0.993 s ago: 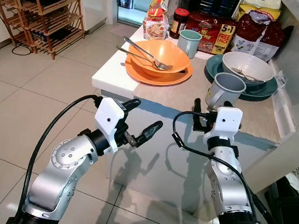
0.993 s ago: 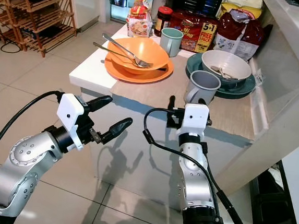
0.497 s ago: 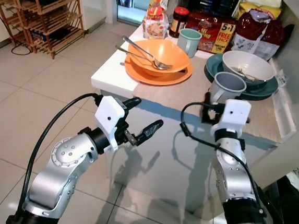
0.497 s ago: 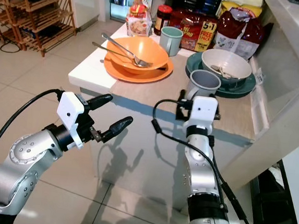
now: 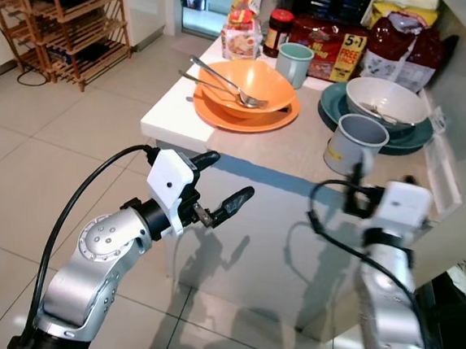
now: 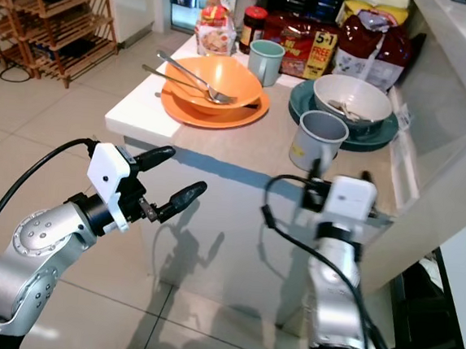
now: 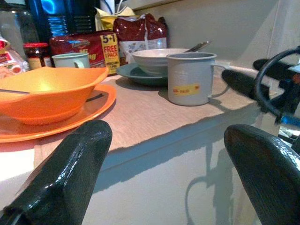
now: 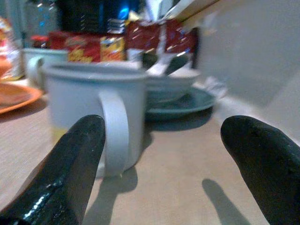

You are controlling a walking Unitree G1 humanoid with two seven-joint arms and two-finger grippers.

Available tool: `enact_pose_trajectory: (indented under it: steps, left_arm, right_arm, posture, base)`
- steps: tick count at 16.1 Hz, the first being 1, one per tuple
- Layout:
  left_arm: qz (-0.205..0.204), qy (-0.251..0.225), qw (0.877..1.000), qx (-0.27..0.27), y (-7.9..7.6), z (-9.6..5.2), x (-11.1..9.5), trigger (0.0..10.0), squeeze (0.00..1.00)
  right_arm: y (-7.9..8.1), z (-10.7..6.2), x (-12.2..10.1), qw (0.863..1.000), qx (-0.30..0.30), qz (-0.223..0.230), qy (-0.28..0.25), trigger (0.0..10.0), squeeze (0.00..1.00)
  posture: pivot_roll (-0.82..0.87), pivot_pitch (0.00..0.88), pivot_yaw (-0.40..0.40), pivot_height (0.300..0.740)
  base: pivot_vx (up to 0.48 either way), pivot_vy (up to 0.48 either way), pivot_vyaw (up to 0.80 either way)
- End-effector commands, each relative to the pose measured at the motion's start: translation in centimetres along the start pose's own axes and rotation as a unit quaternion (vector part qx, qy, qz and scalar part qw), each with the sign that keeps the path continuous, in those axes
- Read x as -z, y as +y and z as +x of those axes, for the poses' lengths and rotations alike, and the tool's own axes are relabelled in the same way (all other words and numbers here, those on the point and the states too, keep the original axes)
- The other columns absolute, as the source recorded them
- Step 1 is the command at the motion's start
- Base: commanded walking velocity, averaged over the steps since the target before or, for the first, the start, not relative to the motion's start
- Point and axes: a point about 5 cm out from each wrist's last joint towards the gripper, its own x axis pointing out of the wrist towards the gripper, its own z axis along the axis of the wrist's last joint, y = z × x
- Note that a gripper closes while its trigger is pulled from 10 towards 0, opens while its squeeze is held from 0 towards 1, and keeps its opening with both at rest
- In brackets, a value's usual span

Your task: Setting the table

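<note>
The right hand (image 8: 159,164) is raised to the near edge of the worktop (image 5: 300,152), its two black fingers (image 8: 262,164) spread wide. It points at the grey mug (image 5: 355,143), which stands upright just beyond the fingertips with its handle turned toward the hand; the fingers are not touching it. The left hand (image 5: 222,186) hovers in front of the worktop's near left corner, above the tiled floor (image 5: 22,156), its fingers also held wide apart with nothing between them.

Just behind the grey mug, a white bowl (image 5: 385,102) holding cutlery sits on a dark teal plate (image 5: 337,110). To the left, an orange bowl (image 5: 245,86) rests on an orange plate (image 5: 246,120), with a spoon and fork (image 5: 225,80) lying across the bowl's rim. A pale green mug (image 5: 294,65) stands upright behind the orange set. Along the far edge are a red-lidded jar (image 5: 280,32), a red multipack marked 5+1 (image 5: 330,46) and other snack bags (image 5: 403,50). A wooden rack (image 5: 63,21) stands on the floor at far left.
</note>
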Motion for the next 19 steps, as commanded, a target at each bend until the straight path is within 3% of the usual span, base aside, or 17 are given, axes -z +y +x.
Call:
enact_pose_trajectory:
  steps: [1, 5, 7, 12, 17, 18, 19]
  left_arm:
    - [-0.003, -0.005, 1.0, 0.015, -0.5, 0.1, -0.3, 10.0, 0.0]
    - [-0.003, -0.005, 1.0, 0.018, -0.7, 0.4, -0.2, 10.0, 0.0]
    - [0.0, -0.004, 1.0, 0.021, -0.8, 0.4, -0.3, 10.0, 0.0]
    - [0.002, -0.003, 1.0, 0.024, -0.9, 0.4, -0.3, 10.0, 0.0]
    - [0.002, -0.001, 0.999, 0.038, -1.3, 0.5, -0.3, 10.0, 0.0]
    - [-0.004, 0.001, 0.999, 0.052, -1.5, 0.4, -0.3, 10.0, 0.0]
    - [-0.005, 0.003, 0.998, 0.056, -1.6, 0.4, -0.2, 10.0, 0.0]
  right_arm:
    - [-0.8, 0.1, -0.4, 1.0, 0.001, 0.004, -0.002, 10.0, 0.0]
    - [1.4, -0.3, 0.1, 0.991, -0.124, 0.047, 0.025, 10.0, 0.0]
    - [1.1, 0.6, 0.3, 0.986, -0.155, 0.057, 0.033, 10.0, 0.0]
    - [-0.7, 2.6, -0.6, 0.989, -0.132, 0.06, 0.017, 10.0, 0.0]
    - [-0.2, 2.2, 0.7, 0.986, -0.135, 0.081, 0.055, 10.0, 0.0]
    - [0.1, 1.9, 1.1, 0.984, -0.141, 0.084, 0.065, 5.0, 0.0]
    - [0.2, 1.9, 1.2, 0.984, -0.143, 0.085, 0.066, 2.3, 0.0]
  posture:
    - [0.09, 0.017, -0.05, 0.74]
    - [0.09, 0.014, -0.051, 0.74]
    - [0.09, 0.014, -0.052, 0.74]
    - [0.09, 0.014, -0.058, 0.74]
    - [0.09, 0.01, -0.055, 0.74]
    - [0.09, 0.009, -0.054, 0.74]
    - [0.09, 0.008, -0.055, 0.74]
  base:
    - [0.0, 0.0, 0.0]
    - [0.0, 0.0, 0.0]
    - [0.0, 0.0, 0.0]
    - [0.0, 0.0, 0.0]
    - [0.0, 0.0, 0.0]
    - [0.0, 0.0, 0.0]
    - [0.0, 0.0, 0.0]
